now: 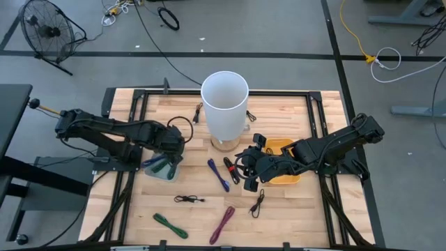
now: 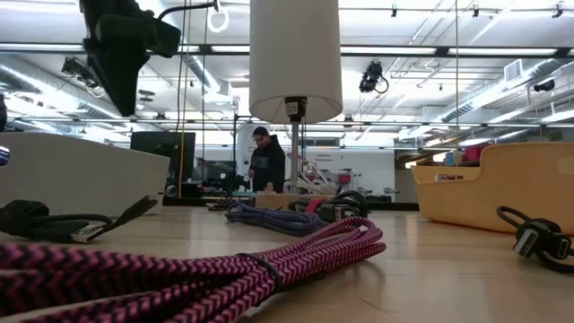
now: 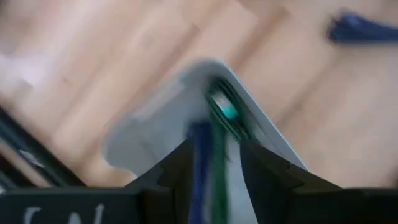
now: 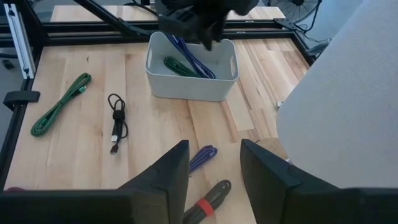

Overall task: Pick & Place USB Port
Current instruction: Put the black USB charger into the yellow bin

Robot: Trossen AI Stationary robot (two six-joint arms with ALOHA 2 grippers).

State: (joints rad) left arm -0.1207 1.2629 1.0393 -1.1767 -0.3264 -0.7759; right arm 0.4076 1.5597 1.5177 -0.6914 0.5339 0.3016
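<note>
Left gripper [image 4: 198,22] over grey bin [image 4: 163,84], fingers apart, releasing blue cable [image 4: 189,53] | right gripper [image 4: 213,171] parted, empty, waiting above table.

Around my pale wooden slatted bench [image 1: 279,216] lies a grey concrete floor [image 1: 279,28] crossed by dark tape lines. A black wire-cage floor fan [image 1: 43,29] stands off one far corner, near a coiled black cable [image 1: 168,17]; a yellow cable [image 1: 352,31] trails on the other side. Beyond the bench, long ceiling light strips [image 2: 502,99] glow over an open workshop, where a person in dark clothing [image 2: 266,161] stands.
</note>
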